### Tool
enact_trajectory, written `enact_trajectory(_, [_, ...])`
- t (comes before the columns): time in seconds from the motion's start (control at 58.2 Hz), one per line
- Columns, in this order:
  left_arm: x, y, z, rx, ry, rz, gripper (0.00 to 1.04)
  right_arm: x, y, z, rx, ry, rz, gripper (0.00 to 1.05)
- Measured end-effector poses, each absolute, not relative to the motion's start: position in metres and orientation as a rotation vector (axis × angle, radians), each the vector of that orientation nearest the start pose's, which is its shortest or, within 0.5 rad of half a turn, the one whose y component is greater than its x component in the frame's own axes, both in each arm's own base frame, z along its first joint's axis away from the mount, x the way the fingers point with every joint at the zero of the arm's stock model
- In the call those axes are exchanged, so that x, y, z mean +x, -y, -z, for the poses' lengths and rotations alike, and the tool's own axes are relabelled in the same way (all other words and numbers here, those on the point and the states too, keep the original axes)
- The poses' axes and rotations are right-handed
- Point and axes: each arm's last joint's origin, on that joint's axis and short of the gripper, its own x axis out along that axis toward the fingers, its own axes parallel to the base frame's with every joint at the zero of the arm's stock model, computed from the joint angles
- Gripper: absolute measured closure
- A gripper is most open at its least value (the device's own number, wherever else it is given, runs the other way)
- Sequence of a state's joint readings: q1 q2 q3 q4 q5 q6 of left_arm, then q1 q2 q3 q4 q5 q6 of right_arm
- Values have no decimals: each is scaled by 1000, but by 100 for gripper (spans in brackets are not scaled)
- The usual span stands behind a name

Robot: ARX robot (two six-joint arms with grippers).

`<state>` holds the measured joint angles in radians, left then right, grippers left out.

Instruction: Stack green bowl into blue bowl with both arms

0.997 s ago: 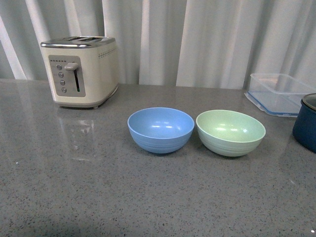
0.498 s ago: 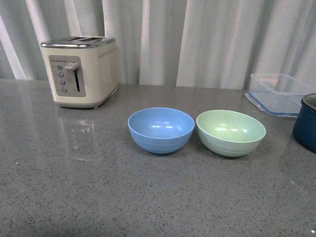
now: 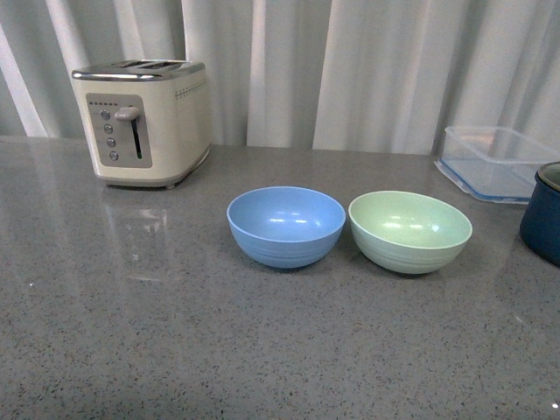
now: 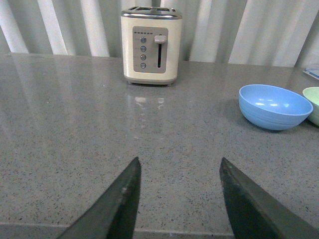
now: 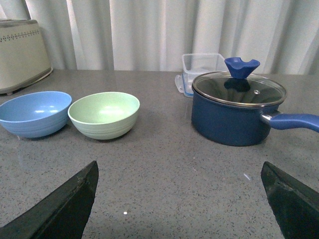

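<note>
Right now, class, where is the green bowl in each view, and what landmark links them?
Front view: green bowl right of centre, beside the blue bowl.
Left wrist view: green bowl a sliver cut by the frame edge, past the blue bowl.
Right wrist view: green bowl whole, between blue bowl and dark blue pot.
Shared landmark: the blue bowl, its neighbour in all three.

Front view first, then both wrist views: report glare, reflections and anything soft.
Front view: even light; the toaster mirrored faintly in the glossy counter; white glare streaks inside the blue bowl and green bowl. Left wrist view: same toaster reflection; the open left gripper dark, edges soft. Right wrist view: the pot lid mirrors its knob; the open right gripper a near-black silhouette.
</note>
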<state>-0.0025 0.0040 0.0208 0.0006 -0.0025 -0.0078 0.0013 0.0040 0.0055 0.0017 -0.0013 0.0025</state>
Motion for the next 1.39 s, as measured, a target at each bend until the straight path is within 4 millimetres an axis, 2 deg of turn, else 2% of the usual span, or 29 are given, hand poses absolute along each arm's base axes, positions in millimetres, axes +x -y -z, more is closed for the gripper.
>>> enact_trajectory(0.223, [97,0,-170,-8,18,0,11,98,0,-165,2,3,-3,10])
enact_trajectory(0.275, [97,0,-170,-6,18,0,5,98,0,-165,2,3,-3,10])
enact_trajectory(0.326, [97,0,-170,-6,18,0,8,98,0,-165,2,3,-3,10])
enact_trajectory(0.481, [97,0,-170,-6,18,0,7,98,0,-165,2,2,-6,10])
enact_trajectory(0.567, [97,0,-170,-5,18,0,7,100,-2,-166,-32,-57,-142,10])
enact_trajectory(0.653, [97,0,-170,-5,18,1,7,107,-4,-179,-36,-68,-196,10])
enact_trajectory(0.704, [97,0,-170,-5,18,0,7,114,-5,-194,-45,-69,-205,10])
enact_trajectory(0.876, [97,0,-170,-5,18,0,7,152,-16,-233,-41,-176,-233,10])
enact_trajectory(1.117, [97,0,-170,-5,18,0,7,235,-44,-265,-80,-411,-242,10])
enact_trajectory(1.254, [97,0,-170,-5,18,0,7,279,-57,-268,-120,-491,-197,10])
enact_trajectory(1.392, [97,0,-170,-5,18,0,7,326,-68,-250,-142,-617,-157,10])
